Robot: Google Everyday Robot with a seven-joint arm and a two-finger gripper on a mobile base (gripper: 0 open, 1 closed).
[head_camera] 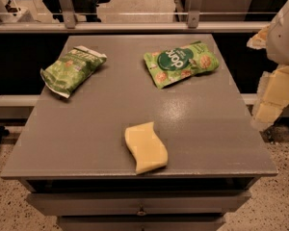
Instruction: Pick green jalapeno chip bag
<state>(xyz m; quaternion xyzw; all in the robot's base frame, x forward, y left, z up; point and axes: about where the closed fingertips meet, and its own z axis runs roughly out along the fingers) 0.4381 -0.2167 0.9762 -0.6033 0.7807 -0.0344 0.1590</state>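
The green jalapeno chip bag [72,70] is a crinkled, mottled light-green bag with whitish sealed ends. It lies flat at the table's far left, slanted with one end toward the back. My gripper [272,100] hangs at the right edge of the view, beyond the table's right side. It is far from the bag and holds nothing that I can see.
A brighter green bag with a dark round logo and cracker pictures [181,63] lies at the back right. A yellow wavy sponge [145,147] lies near the front edge. The grey table [86,129] has drawers below. A railing runs behind it.
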